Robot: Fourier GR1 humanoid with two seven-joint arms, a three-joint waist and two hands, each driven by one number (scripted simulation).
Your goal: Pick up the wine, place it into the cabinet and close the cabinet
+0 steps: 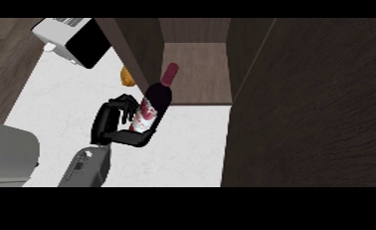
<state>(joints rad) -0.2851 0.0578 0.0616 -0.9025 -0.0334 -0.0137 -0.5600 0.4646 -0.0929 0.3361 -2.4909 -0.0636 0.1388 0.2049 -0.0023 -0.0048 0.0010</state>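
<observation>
The wine bottle [155, 102] is up off the counter [183, 144], its neck pointing to one o'clock, toward the open cabinet [197, 74]. The left hand [117, 122] is curled around it from the eight o'clock side. I can't see the right hand. The bottle is picked up. It still has to go in, and the cabinet door [301, 104] has to be shut.

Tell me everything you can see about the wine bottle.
The wine bottle is dark glass with a dark red capsule on its neck and a white and red label. It is tilted, neck pointing up toward the open cabinet, held above the white counter. The left robot hand curls round its lower body.
</observation>
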